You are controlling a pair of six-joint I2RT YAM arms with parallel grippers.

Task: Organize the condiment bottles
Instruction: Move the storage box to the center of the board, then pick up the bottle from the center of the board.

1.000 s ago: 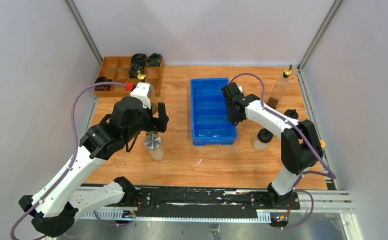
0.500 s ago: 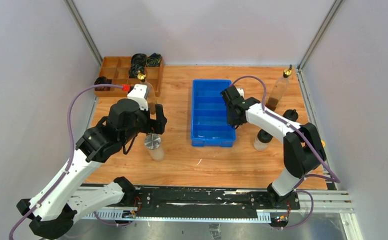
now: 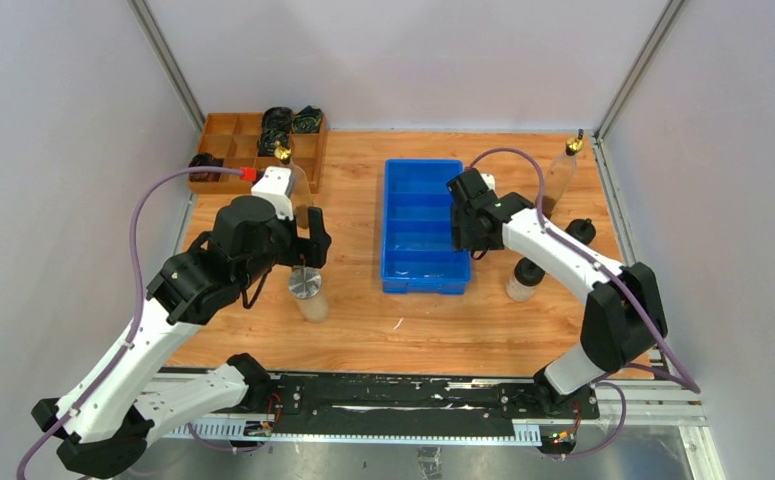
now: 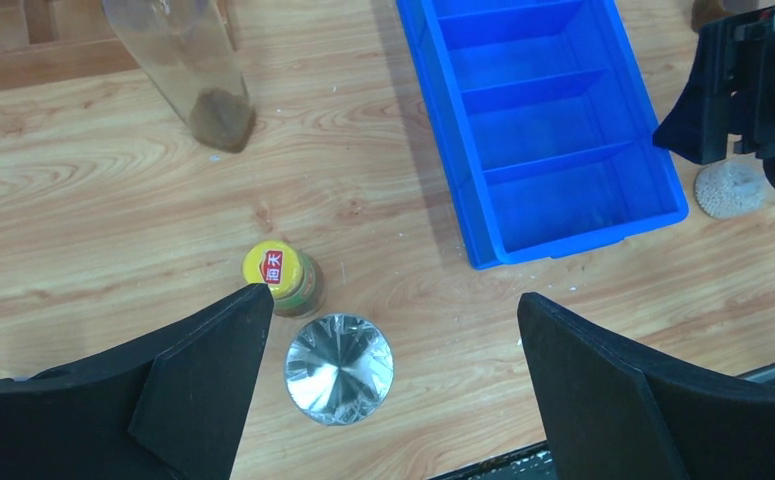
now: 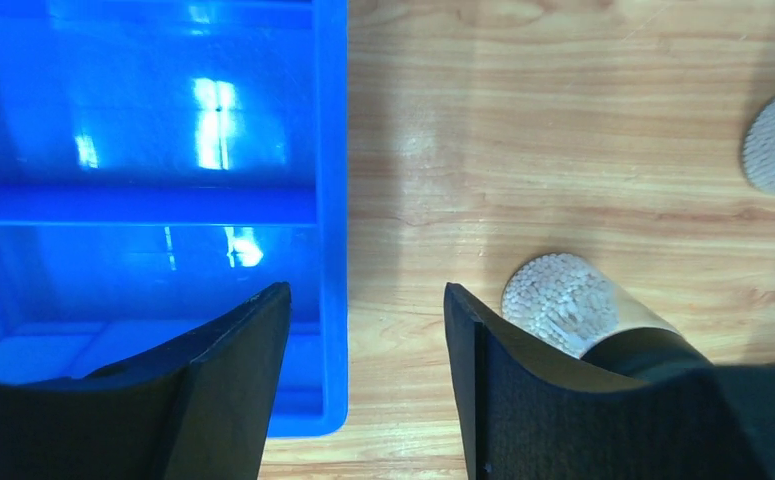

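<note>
Over the near-left part of the desk (image 3: 413, 325), the left tool (image 4: 393, 300) hangs with its fingers spread wide and nothing between them. Below it stands a silver-lidded shaker (image 4: 338, 368), with a yellow-capped bottle (image 4: 279, 277) touching it or just beside it (the wrist view does not settle which). The step in hand looks like the end of straightening the blue tray, whose right wall the right tool has just let go. The shaker sits nearer one finger than the other. The right tool should move clear of the tray next, while the left stays high and open.

The right tool (image 5: 366, 292) is likewise apart and carries nothing, its gap over the right wall of the blue tray (image 5: 331, 200). A black-capped jar (image 5: 561, 300) of white grains stands on the desk just outside that wall. A tall clear bottle (image 4: 188, 70) with dark residue at its bottom stands farther back on the left.

Cross-walls split the blue tray into compartments, and none that shows holds a bottle, so the sorting seems barely begun. The wooden box (image 3: 233, 150) at the far left holds black cable coils (image 3: 278, 125); no condiments can be made out in it.
</note>
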